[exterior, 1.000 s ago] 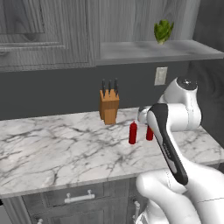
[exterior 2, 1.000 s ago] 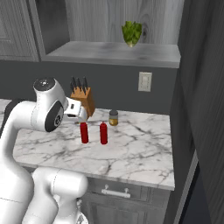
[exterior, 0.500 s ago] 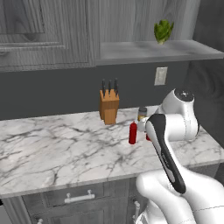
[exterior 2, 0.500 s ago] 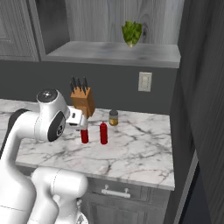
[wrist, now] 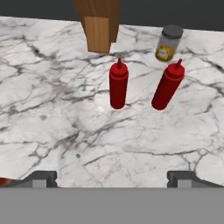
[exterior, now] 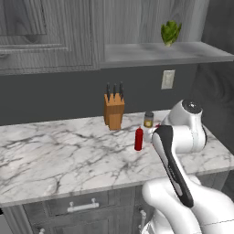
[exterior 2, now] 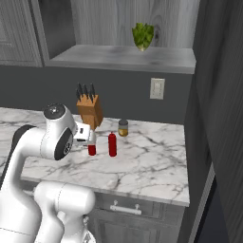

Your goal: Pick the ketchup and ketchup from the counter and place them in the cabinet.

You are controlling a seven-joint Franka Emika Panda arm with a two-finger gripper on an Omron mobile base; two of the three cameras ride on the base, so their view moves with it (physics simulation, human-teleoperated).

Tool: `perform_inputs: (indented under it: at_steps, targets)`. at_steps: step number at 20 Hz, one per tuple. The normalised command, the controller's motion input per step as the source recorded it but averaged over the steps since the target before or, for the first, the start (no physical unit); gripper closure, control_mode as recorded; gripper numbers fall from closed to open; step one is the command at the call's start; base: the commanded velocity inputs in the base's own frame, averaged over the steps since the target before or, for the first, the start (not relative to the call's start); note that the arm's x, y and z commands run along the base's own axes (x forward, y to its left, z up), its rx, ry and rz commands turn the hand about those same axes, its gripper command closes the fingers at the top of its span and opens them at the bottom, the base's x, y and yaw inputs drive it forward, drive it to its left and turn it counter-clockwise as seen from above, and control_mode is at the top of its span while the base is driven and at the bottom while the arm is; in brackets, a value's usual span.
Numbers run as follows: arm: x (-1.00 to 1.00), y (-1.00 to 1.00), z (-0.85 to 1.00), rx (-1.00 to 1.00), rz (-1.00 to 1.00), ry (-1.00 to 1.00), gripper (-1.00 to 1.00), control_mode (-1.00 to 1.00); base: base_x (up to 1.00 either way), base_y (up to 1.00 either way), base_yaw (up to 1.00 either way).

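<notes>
On the white grey-veined marble counter, two slim red ketchup squeeze bottles are standing upright, slightly apart, in front of the wooden knife block and small yellow-brown jar. Above them, the tool is hovering with jaws spread wide, gripping nothing.

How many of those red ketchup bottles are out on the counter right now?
2. Both stand upright on the marble counter in front of the knife block: the left ketchup bottle, and the right ketchup bottle just before the small jar.
</notes>
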Motion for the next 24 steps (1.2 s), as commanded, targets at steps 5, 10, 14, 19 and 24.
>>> perform_inputs:
  at_steps: [5,10,14,19,24]
  targets:
    - [0.21,0.00,-0.17,0.01,0.05,0.00,-1.00,-1.00,0.00,0.00,0.00]
    - [0.28,0.00,-0.17,0.00,0.03,0.00,-1.00,-1.00,0.00,0.00,0.00]
    - [0.34,0.01,-0.18,0.00,0.01,0.00,-1.00,-1.00,0.00,0.00,0.00]
    - [0.31,0.02,-0.18,0.00,0.00,0.00,-1.00,-1.00,0.00,0.00,0.00]
    - [0.27,0.04,-0.22,0.00,0.00,0.00,-1.00,-1.00,0.00,0.00,0.00]
